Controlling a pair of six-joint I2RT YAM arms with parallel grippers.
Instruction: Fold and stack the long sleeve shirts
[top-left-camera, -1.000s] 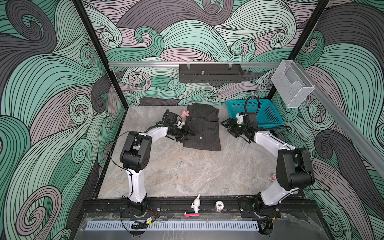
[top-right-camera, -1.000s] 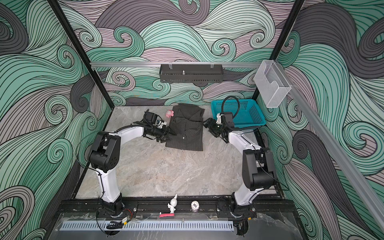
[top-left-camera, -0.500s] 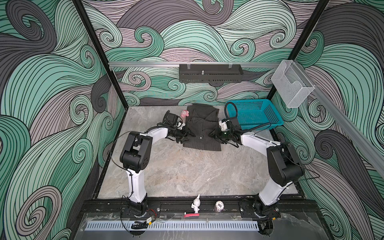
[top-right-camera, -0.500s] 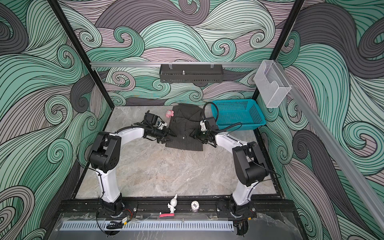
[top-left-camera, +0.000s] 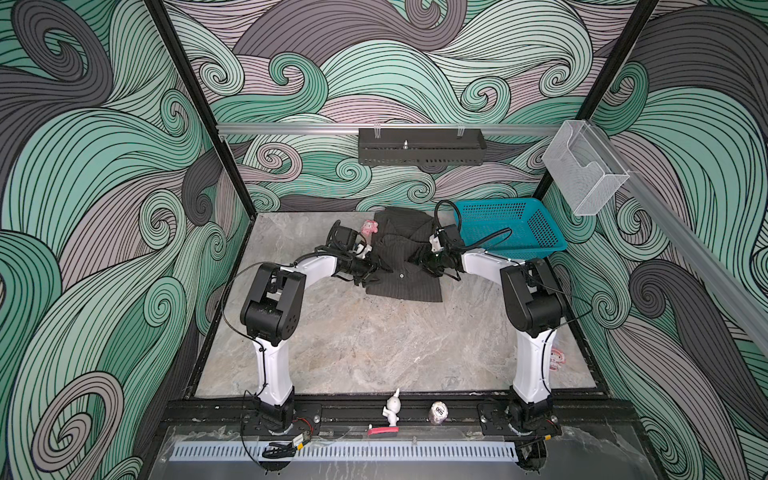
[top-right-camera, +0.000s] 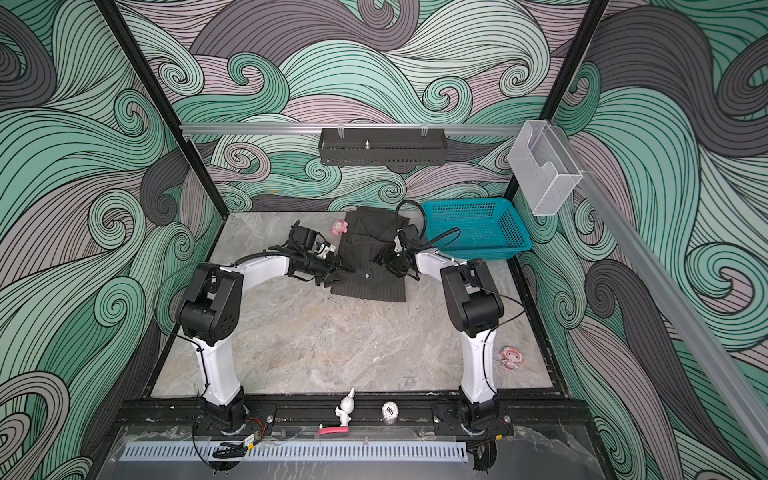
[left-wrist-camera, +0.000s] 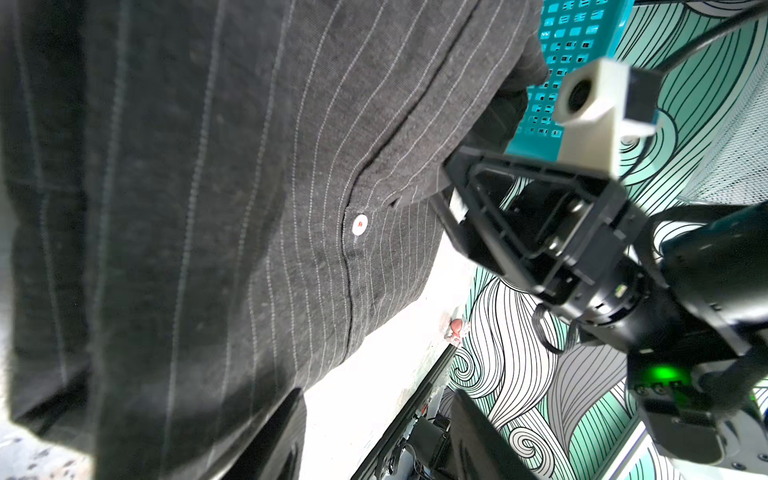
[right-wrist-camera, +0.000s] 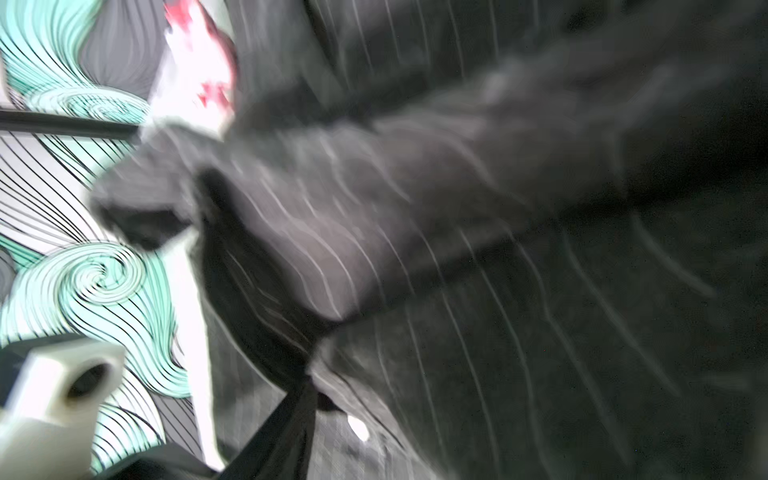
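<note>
Both top views: pinstriped button-up shirt (top-left-camera: 401, 286) lies far back, beside the teal basket (top-left-camera: 555, 245). Side fold likely. Left gripper (top-left-camera: 368, 273) parted, empty; right gripper (top-left-camera: 423, 261) unclear. Next: pinch edges, fold inward.

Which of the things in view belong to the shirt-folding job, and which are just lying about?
Job:
- shirt

Lying about:
- basket
- far pink toy, beside the shirt
- near pink toy, by the right arm's base
- rabbit figure
- small can
- wall shelf
- clear holder
</note>
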